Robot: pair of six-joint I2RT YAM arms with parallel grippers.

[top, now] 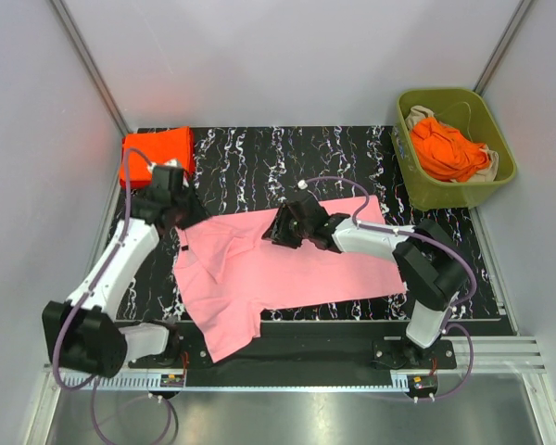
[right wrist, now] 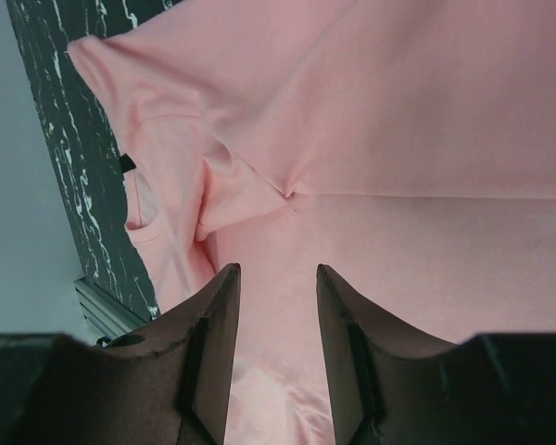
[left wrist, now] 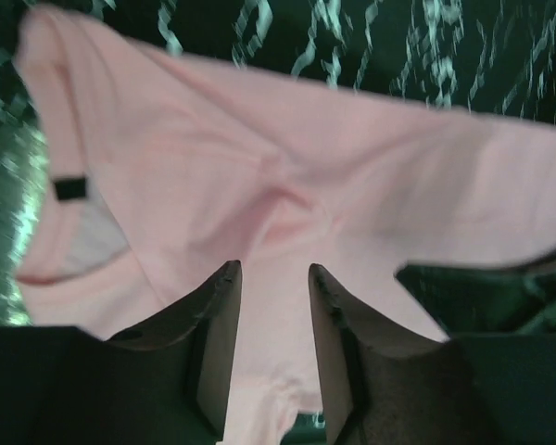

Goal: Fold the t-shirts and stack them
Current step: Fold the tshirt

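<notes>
My left claw (left wrist: 273, 278) and right claw (right wrist: 278, 278) both stand partway open, gripping nothing, above the pink shirt (top: 296, 269) spread mid-table. I'd flatten the wrinkle (left wrist: 292, 209) near its nine o'clock end, then pinch edges and fold evenly.

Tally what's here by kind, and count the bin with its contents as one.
Pink shirt: 1
Folded orange pile: 1
Bin: 1
Grippers: 2, left gripper and right gripper
Total: 5
</notes>
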